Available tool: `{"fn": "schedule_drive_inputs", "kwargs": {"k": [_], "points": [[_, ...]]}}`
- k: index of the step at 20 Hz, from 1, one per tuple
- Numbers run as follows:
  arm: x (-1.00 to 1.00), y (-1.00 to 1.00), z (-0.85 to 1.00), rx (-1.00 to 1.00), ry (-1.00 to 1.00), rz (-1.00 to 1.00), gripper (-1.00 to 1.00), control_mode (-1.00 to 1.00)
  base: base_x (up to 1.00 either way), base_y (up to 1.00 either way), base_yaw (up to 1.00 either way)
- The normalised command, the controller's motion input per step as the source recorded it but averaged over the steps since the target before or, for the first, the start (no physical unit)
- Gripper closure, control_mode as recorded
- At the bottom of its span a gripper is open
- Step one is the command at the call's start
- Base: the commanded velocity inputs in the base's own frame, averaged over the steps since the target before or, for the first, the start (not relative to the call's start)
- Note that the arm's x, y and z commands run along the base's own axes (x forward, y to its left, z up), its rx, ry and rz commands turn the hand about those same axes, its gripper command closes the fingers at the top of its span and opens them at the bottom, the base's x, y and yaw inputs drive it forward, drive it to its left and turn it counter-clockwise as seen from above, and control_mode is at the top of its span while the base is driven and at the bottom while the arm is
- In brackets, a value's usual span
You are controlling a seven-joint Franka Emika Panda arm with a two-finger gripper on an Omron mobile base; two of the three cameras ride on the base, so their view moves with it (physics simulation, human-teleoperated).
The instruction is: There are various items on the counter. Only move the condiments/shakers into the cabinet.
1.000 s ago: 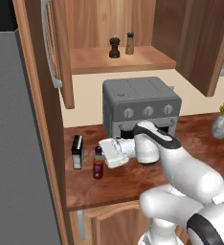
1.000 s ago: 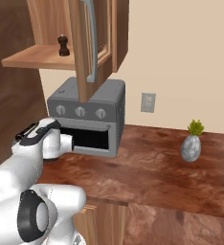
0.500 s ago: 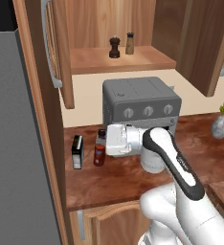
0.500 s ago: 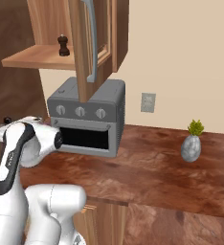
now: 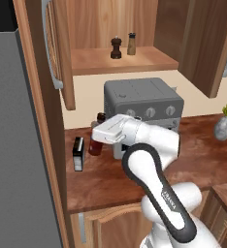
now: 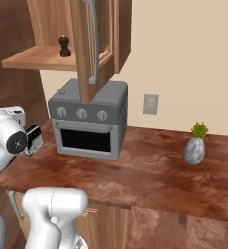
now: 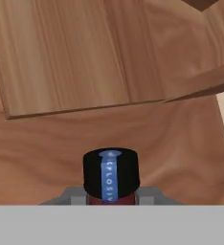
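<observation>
Hand view shows my claw pinching the red sauce bottle, its long axis running crosswise to my fingers. I hold it above the counter; the cabinet shelf lies up and rightward.

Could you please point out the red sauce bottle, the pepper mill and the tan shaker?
red sauce bottle (image 7: pixel 111 176): hand view, black cap.
pepper mill (image 5: pixel 116 49): left base view, dark body.
tan shaker (image 5: pixel 131 44): left base view, tan body.
</observation>
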Motion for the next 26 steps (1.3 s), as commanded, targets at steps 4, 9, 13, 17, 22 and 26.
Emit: {"fn": "schedule_drive_inputs", "kwargs": {"k": [4, 9, 13, 17, 22, 26], "points": [[-0.08, -0.52, 1.00, -0.06, 0.12, -0.21, 1.00, -1.00, 0.00, 0.00, 0.00], [0.00, -0.51, 0.76, -0.10, 0.15, -0.12, 1.00, -1.00, 0.00, 0.00, 0.00], [0.00, -0.29, 0.36, -0.10, 0.04, -0.10, 1.00, -1.00, 0.00, 0.00, 0.00], [-0.06, -0.13, 0.43, -0.11, -0.04, -0.08, 1.00, -1.00, 0.00, 0.00, 0.00], [-0.02, 0.00, 0.17, -0.13, -0.23, -0.01, 1.00, -1.00, 0.00, 0.00, 0.00], [0.00, 0.01, 0.00, -0.21, -0.29, -0.12, 1.00, -1.00, 0.00, 0.00, 0.00]]}}
